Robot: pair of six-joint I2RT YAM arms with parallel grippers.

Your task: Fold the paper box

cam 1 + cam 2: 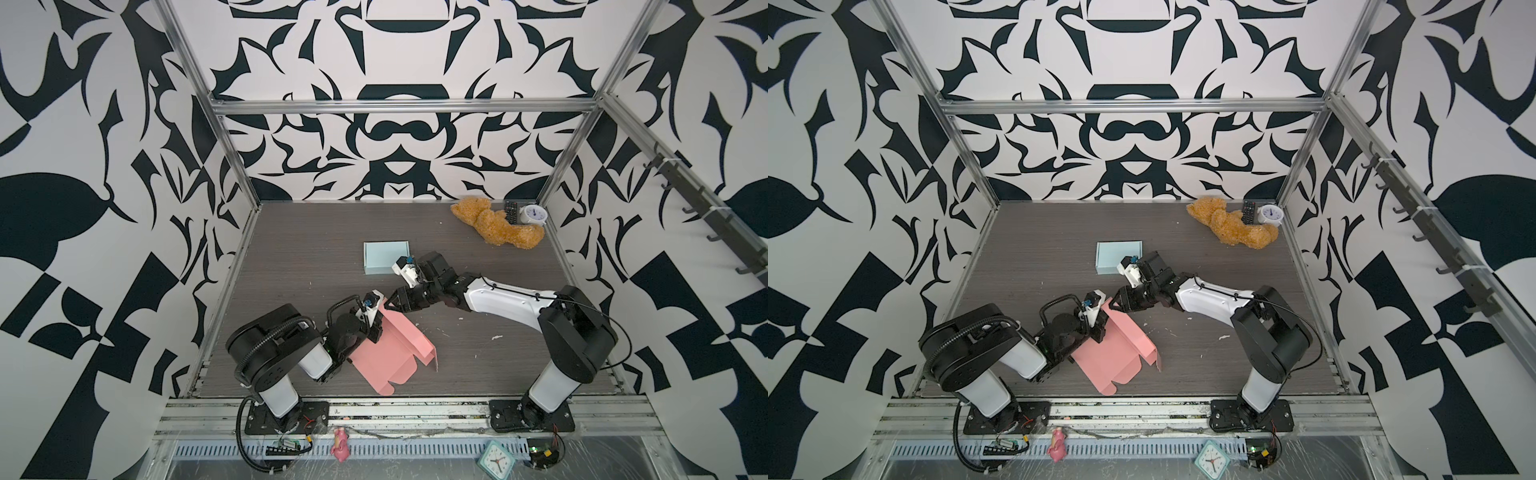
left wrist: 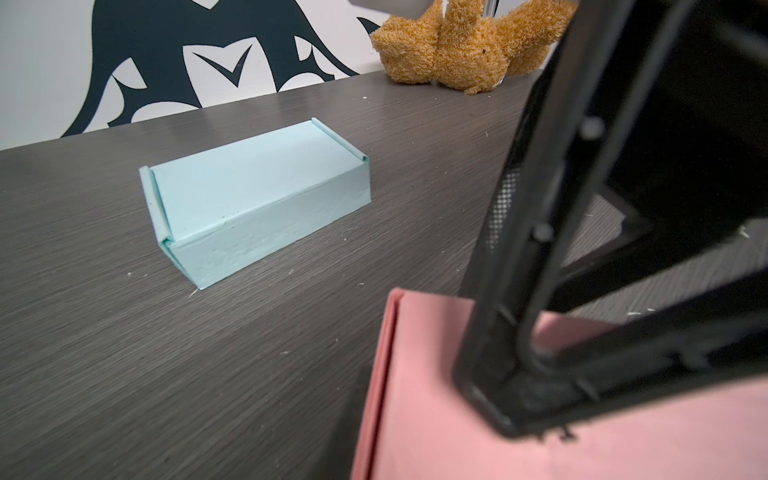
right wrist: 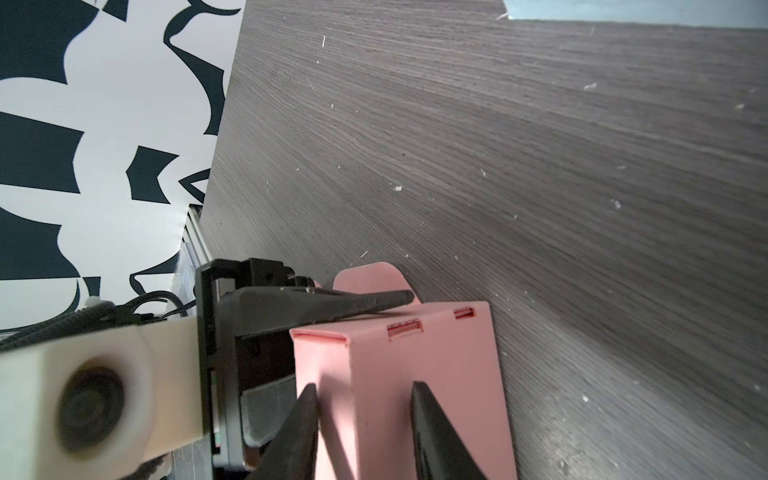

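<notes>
A pink paper box [image 1: 395,353] lies part-folded near the table's front, with its far wall standing up. My left gripper [image 1: 376,326] is part open around that wall from the left. In the right wrist view one of its fingers [image 3: 332,303] lies along the wall's far side, over a rounded flap. My right gripper [image 1: 390,305] reaches across to the same end. It is open [image 3: 363,388], its tips straddling the upright corner of the pink box [image 3: 415,365]. In the left wrist view a right gripper finger [image 2: 498,399] rests against the pink panel [image 2: 436,449].
A closed light-blue box [image 1: 384,257] sits just behind the right wrist. A brown teddy bear [image 1: 494,226], a remote [image 1: 511,212] and a white alarm clock [image 1: 533,215] fill the back right corner. A pink toy [image 1: 340,444] and a teal clock [image 1: 495,457] lie below the front rail.
</notes>
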